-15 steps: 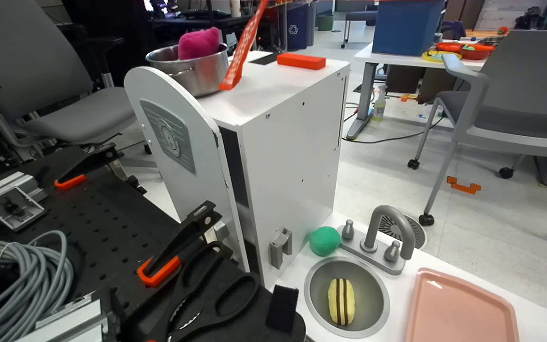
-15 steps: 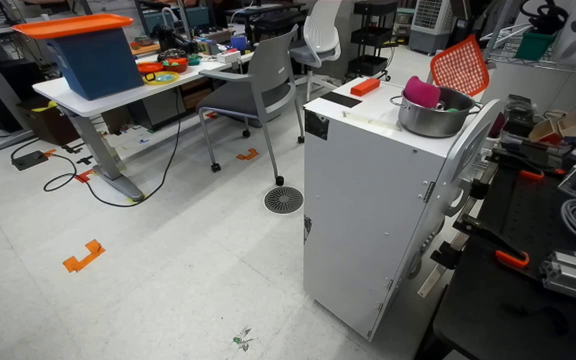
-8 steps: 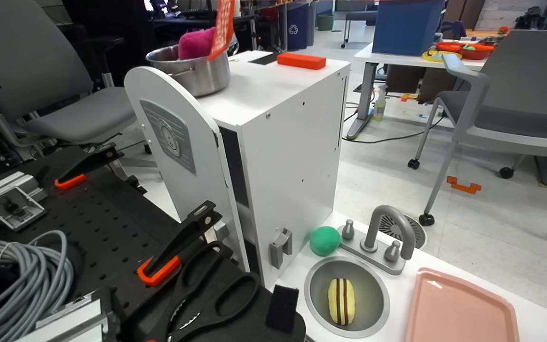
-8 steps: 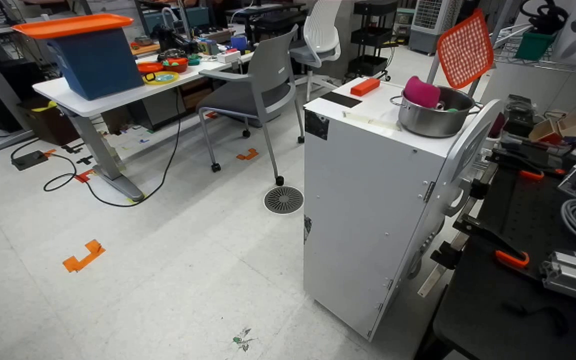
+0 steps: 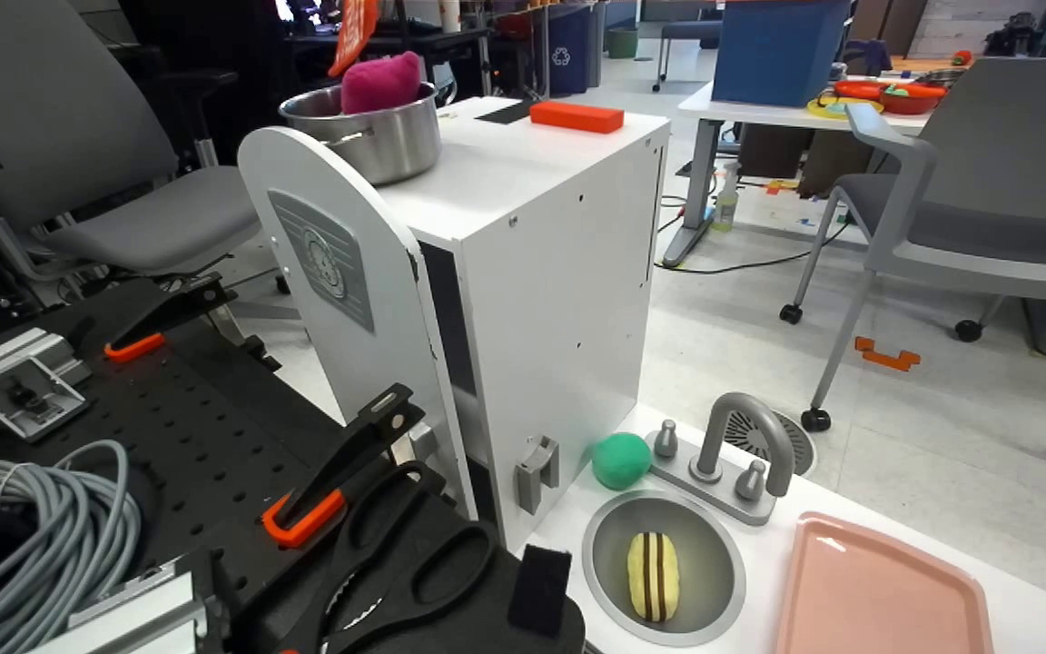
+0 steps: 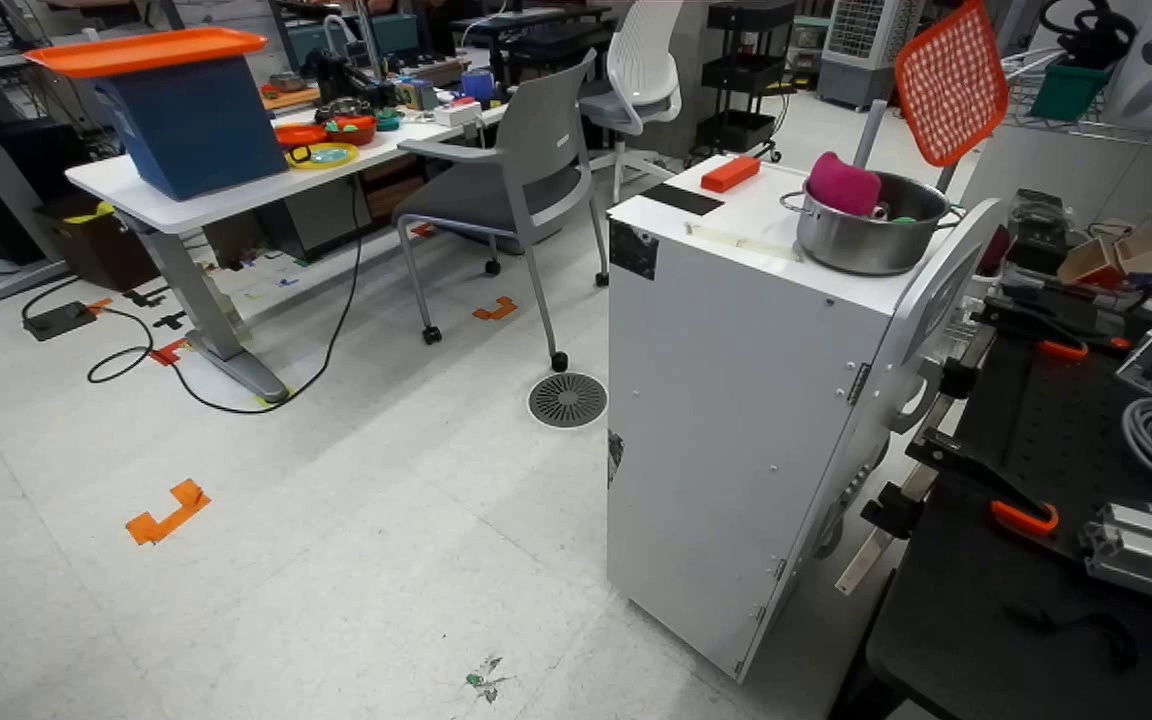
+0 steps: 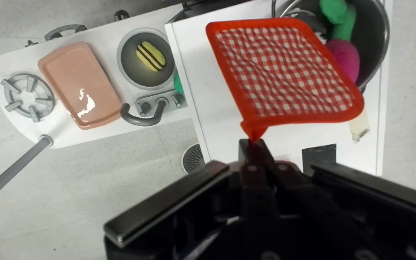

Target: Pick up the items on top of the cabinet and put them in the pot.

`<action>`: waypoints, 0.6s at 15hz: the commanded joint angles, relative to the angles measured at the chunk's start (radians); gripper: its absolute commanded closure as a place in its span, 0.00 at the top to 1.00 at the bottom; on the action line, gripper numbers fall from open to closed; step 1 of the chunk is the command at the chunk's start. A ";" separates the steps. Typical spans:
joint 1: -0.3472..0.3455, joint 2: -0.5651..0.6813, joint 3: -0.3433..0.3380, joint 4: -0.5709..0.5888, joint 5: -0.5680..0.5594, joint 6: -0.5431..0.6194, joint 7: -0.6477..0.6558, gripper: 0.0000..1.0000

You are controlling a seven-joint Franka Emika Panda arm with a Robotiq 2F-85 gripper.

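Note:
An orange-red square cloth (image 7: 280, 72) with a red-and-white check dangles by one corner from my gripper (image 7: 253, 143), which is shut on that corner. The cloth (image 6: 951, 85) hangs in the air, higher than the rim of the steel pot (image 6: 861, 240), and overlaps part of the pot in the wrist view. Inside the pot lie the magenta-pink lump (image 5: 380, 84), rising above the rim, and a bright green piece (image 7: 342, 27). The pot stands on the white cabinet (image 5: 568, 272) beside its rounded side panel. No gripper shows in either exterior view.
An orange-red block (image 5: 576, 116) rests on the cabinet top. Below, a green ball (image 5: 621, 460) sits against the cabinet beside the sink basin (image 5: 596, 581), which holds a yellow striped piece (image 5: 653, 577). A grey faucet (image 5: 741, 418) and pale pink tray (image 5: 886, 590) follow.
The cloth has risen and swung across past the pot, going up and left in an exterior view while its hold stays the same. Pot and pink lump have not moved.

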 commanded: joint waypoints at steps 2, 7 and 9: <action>0.013 -0.020 0.011 -0.016 0.018 -0.025 -0.015 0.00; 0.023 -0.012 0.021 -0.036 0.017 -0.031 -0.019 0.00; 0.028 -0.005 0.023 -0.041 0.018 -0.033 -0.014 0.00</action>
